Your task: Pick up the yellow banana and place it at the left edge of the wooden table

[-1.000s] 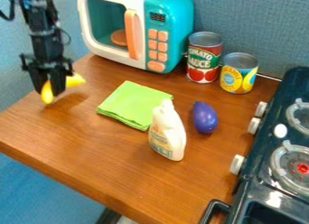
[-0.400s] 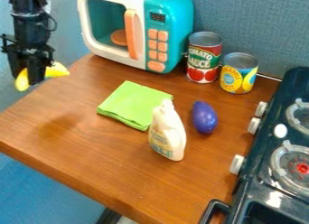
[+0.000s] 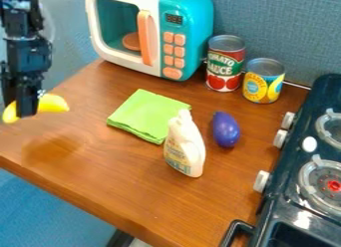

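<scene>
Over at the left edge of the frame, the black gripper has a yellow toy banana pinched between its fingers, closed in on it and parted only by the fruit's thickness. Compared with a moment ago, arm and banana have come lower in the frame and a little further left, and the soft shadow on the wooden table has slid along with them. So the banana is still being carried, held up off the wood and not set down.

Counting up, I see one banana, one purple toy eggplant right of centre, one folded green cloth near the middle, and one cream-coloured bottle just beside it. Two cans are up at the upper right: one red-labelled can, one yellow can. One toy microwave sits at the top, one toy stove at the right.
</scene>
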You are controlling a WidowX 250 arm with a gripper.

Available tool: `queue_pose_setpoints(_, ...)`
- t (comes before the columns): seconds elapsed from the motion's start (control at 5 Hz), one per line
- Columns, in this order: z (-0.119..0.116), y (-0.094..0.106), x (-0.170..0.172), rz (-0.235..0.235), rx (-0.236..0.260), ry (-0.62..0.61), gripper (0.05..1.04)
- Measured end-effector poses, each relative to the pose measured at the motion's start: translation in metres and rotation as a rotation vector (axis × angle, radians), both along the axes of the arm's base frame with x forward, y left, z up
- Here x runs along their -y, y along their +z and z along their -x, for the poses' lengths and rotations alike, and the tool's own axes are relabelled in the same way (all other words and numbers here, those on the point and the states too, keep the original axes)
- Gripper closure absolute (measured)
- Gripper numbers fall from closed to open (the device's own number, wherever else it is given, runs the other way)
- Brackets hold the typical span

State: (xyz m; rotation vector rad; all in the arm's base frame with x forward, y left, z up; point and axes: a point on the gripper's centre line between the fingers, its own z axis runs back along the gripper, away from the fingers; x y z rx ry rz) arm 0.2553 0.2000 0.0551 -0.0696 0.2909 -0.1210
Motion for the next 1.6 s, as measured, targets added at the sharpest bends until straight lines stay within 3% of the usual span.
queue_pose_setpoints(0.2,0.007,0.006,0.004,-0.007,0.049,-0.076,0.575)
queue_pose_setpoints(0.6,0.011,-0.005,-0.008,-0.040,0.102,-0.142,0.575)
queue_pose_setpoints(0.8,0.014,-0.023,-0.010,-0.026,0.059,-0.167,0.575)
queue_pose_setpoints(1.0,0.014,-0.029,-0.010,-0.013,0.048,-0.182,0.576)
queue_pose_setpoints(1.2,0.018,-0.036,-0.013,-0.022,0.004,-0.188,0.575)
queue_pose_setpoints(1.4,0.017,-0.036,-0.013,-0.011,-0.006,-0.184,0.502)
queue_pose_setpoints(1.6,0.018,-0.035,-0.011,0.002,-0.024,-0.162,0.195)
